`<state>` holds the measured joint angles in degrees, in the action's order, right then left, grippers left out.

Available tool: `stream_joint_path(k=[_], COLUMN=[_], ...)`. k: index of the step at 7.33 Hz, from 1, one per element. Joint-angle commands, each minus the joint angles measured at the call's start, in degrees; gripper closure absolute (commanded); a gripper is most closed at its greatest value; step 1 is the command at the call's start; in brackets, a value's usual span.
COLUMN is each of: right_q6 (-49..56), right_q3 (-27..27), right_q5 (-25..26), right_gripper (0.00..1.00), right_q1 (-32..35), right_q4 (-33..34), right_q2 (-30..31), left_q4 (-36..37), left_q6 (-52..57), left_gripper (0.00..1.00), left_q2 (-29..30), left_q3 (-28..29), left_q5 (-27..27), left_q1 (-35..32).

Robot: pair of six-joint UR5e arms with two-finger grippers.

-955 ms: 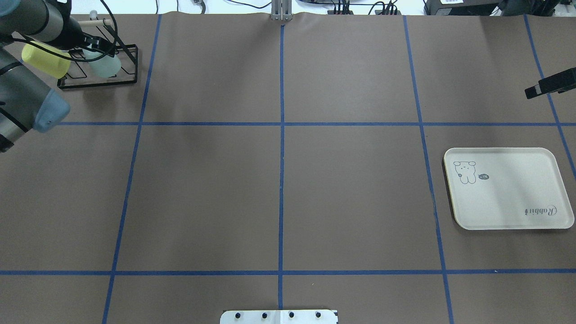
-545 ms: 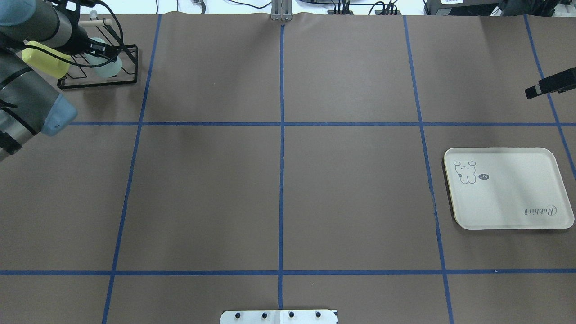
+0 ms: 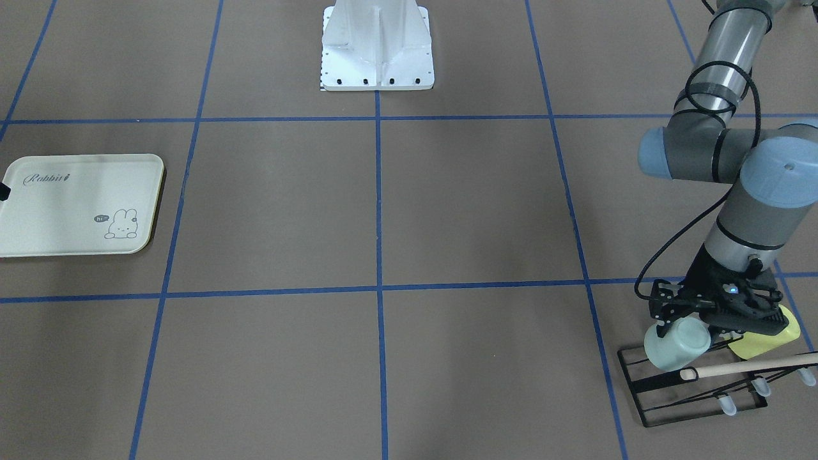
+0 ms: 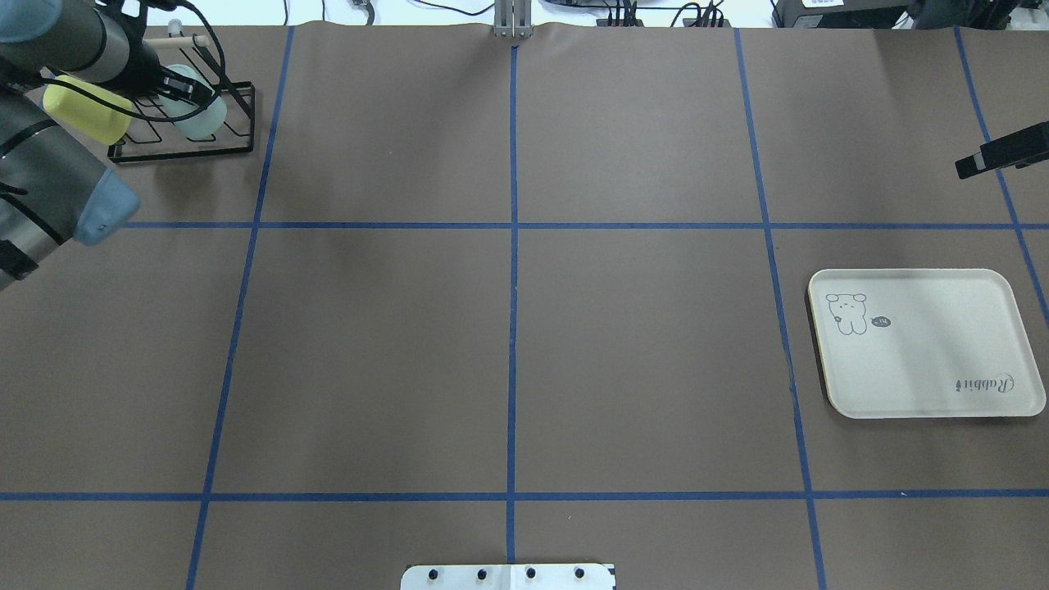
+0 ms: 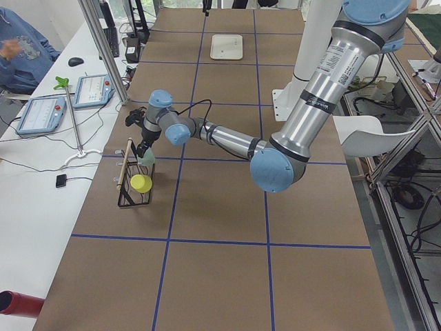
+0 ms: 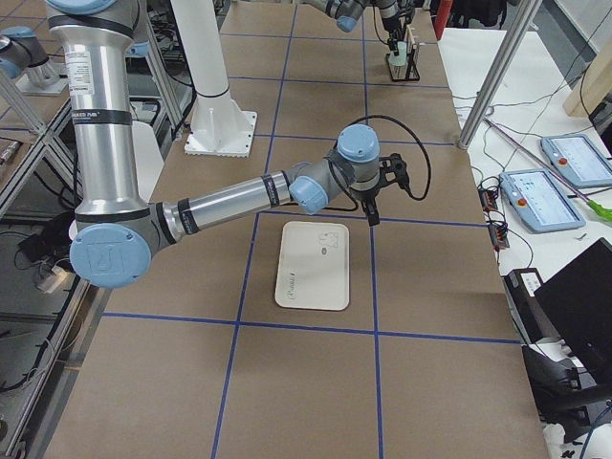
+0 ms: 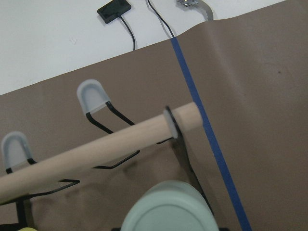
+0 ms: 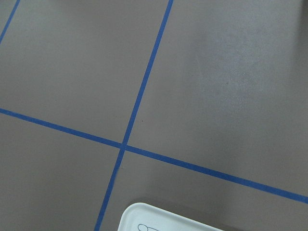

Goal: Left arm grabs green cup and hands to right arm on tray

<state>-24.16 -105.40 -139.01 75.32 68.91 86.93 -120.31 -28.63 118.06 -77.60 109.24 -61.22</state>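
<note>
Now: left pincer at the cup rack

The left pincer [image 3: 716,311] is seen hard against the green cup [image 3: 679,345], which is tilted on a wire rack [image 3: 696,409]. Whether the cup is pinched cannot be told. The tray [image 4: 926,344] is noted on the worktop [image 4: 508,344], well apart, near the right pincer [image 4: 1001,153]; its state cannot be told either.

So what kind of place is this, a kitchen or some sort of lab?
Most likely a robotics lab work cell, not a kitchen. The left arm and right arm share a table gridded with blue tape, and control tablets sit on a side desk.
</note>
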Motion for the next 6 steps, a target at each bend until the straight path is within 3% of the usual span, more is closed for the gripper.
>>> stream_joint_path(k=[1,5,6], right_q6=[0.0,0.0,-0.4], right_q3=[-0.1,-0.5,-0.3], right_q5=[0.0,0.0,0.0], right_gripper=[0.00,0.00,0.00], right_q1=[0.0,0.0,-0.1], right_q4=[0.0,-0.1,-2.5], right_q2=[-0.1,-0.4,-0.4], left_q4=[0.5,13.2,14.4], left_q6=[0.7,0.8,-0.6], left_gripper=[0.93,0.93,0.93], left_q2=[-0.6,-3.0,-3.5], left_q3=[-3.6,-21.2,-24.4], left_q5=[1.1,19.6,21.1], left_q1=[-1.4,-11.2,-12.1])
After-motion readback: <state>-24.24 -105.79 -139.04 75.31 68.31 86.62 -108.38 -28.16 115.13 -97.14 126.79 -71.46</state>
